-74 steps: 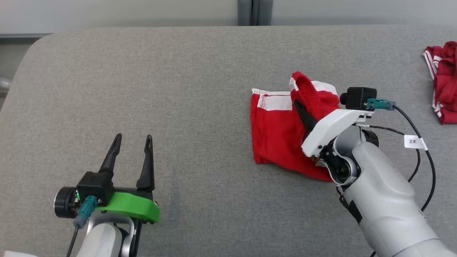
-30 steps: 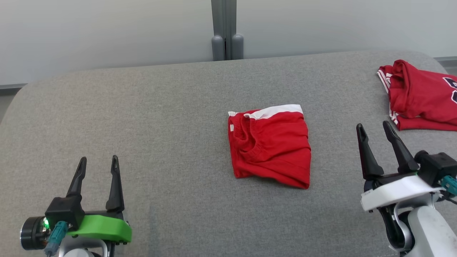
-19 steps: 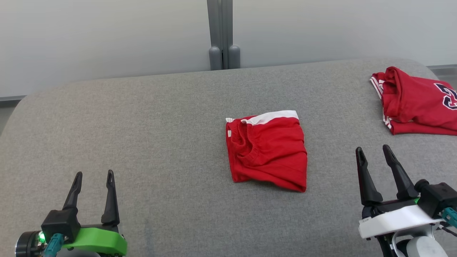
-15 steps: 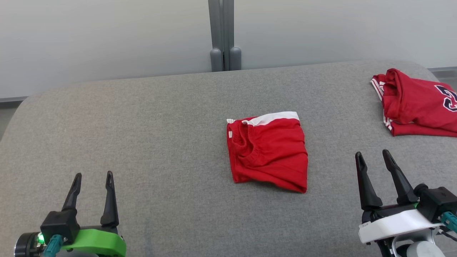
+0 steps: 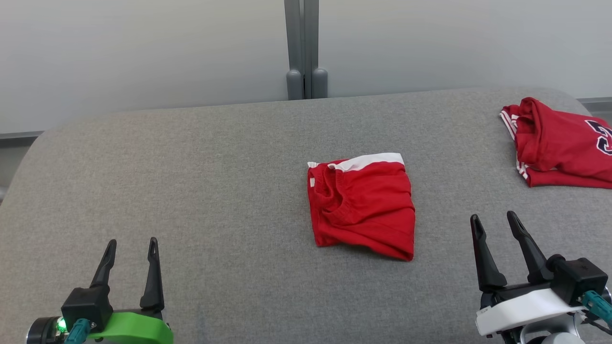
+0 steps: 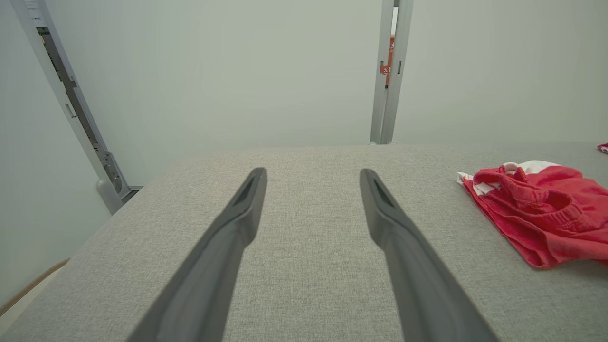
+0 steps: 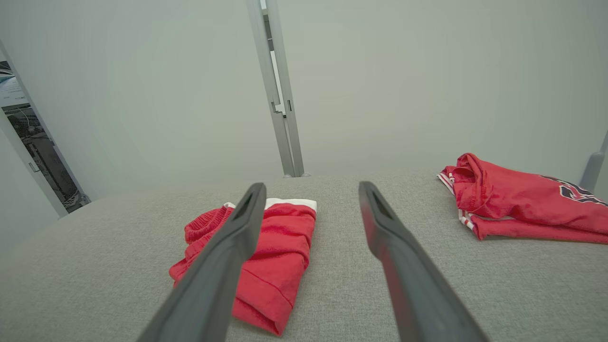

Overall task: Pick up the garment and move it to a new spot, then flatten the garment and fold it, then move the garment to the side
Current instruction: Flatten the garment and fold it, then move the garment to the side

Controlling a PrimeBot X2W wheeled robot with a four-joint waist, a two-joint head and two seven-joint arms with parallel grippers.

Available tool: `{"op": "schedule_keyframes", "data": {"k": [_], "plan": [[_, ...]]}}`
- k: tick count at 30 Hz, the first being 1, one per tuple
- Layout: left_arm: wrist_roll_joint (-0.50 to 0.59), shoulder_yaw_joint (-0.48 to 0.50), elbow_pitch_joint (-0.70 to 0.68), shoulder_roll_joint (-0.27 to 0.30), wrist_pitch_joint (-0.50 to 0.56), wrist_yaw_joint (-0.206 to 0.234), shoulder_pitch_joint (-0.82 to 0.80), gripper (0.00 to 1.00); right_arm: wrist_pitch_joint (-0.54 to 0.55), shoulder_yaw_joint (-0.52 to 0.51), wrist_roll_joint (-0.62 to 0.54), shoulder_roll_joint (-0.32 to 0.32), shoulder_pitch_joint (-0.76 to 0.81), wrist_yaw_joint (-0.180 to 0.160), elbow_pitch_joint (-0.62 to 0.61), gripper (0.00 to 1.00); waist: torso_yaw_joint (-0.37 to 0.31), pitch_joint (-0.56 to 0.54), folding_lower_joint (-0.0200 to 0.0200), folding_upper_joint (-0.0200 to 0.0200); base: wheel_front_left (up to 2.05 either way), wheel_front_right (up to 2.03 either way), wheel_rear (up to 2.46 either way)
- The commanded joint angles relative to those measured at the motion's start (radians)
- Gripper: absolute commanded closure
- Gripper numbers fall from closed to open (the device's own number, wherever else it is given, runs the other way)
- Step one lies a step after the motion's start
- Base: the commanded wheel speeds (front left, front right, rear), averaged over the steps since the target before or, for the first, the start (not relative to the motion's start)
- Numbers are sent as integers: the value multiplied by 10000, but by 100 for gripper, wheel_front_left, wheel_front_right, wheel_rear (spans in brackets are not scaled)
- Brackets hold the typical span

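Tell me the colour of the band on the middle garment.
White band on red garment; clearest in head view.

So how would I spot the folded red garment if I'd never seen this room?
Start at the broad grey fabric-covered table and look to its middle. There lies a small, squarish folded pair of red shorts with a white band along the far edge and a gathered elastic waistband. The other red garment, at the far right corner, is rumpled and carries dark lettering.
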Motion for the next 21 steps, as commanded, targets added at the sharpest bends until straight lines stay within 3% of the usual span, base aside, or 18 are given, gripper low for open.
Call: {"op": "schedule_keyframes", "data": {"k": [1, 21], "plan": [[-85, 0, 5, 47, -34, -14, 83, 0, 48, 2, -68, 14, 86, -8, -68, 0, 8, 3, 0, 0, 0, 0, 0], [-143, -84, -29, 143, -47, 100, 31, 0, 316, 33, -349, 83, 69, -6, -22, 0, 9, -19, 0, 0, 0, 0, 0]]}}
